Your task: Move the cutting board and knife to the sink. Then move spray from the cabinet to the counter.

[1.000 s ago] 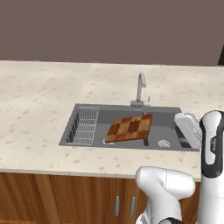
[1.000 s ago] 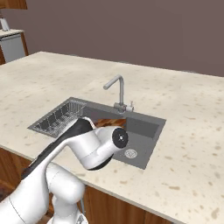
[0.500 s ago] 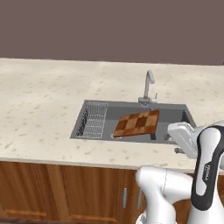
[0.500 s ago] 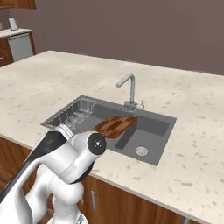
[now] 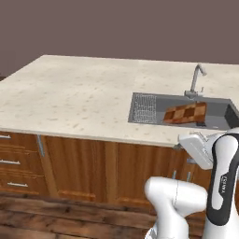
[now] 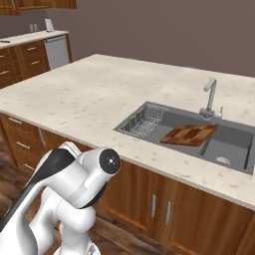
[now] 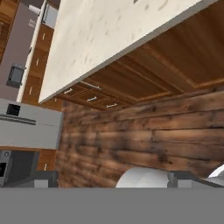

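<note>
The patchwork reddish-brown wooden cutting board (image 5: pixel 185 113) lies tilted in the dark grey recessed sink (image 5: pixel 215 120) of the beige speckled stone bench (image 5: pixel 79 100); the tool's opening cannot be told.

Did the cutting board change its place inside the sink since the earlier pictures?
No. The cutting board still lies in the sink beside the wire rack; the camera moved.

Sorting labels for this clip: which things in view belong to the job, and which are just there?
Job: board, lying in the sink; counter.
Just there: faucet, wire rack, drawers, wood floor.
</note>
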Controlling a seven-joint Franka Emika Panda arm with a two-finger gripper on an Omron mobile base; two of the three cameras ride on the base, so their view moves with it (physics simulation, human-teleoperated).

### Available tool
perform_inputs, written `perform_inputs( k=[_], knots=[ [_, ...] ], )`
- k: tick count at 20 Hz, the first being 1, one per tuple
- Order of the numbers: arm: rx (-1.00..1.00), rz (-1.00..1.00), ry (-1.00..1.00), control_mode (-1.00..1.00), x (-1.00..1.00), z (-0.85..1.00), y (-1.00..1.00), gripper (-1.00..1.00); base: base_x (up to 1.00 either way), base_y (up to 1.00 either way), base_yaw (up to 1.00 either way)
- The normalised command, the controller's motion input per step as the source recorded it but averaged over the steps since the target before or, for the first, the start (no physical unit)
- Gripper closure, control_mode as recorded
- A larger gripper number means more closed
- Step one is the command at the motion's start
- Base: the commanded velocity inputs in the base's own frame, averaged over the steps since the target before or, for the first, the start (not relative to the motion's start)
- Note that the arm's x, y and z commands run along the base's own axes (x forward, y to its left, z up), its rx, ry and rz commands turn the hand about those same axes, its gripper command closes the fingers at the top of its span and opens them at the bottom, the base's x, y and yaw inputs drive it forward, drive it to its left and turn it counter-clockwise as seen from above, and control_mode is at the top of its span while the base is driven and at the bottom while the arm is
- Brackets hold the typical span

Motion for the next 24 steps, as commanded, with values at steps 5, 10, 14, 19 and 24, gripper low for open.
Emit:
perform_inputs(
  k=[5, 10, 14, 19, 24],
  knots=[
    [0.00, 0.00, 0.00, 1.00, 0.00, 0.00, 0.00, -1.00, -0.29, 1.00, 0.12],
    [0.00, 0.00, 0.00, 1.00, 0.00, 0.00, 0.00, -1.00, -0.01, 1.00, 0.08],
    [0.00, 0.00, 0.00, 1.00, 0.00, 0.00, 0.00, -1.00, 0.04, 1.00, 0.09],
    [0.00, 0.00, 0.00, 1.00, 0.00, 0.00, 0.00, -1.00, 0.05, 1.00, 0.11],
    [0.00, 0.00, 0.00, 1.00, 0.00, 0.00, 0.00, -1.00, 0.18, 1.00, 0.11]
  ],
)
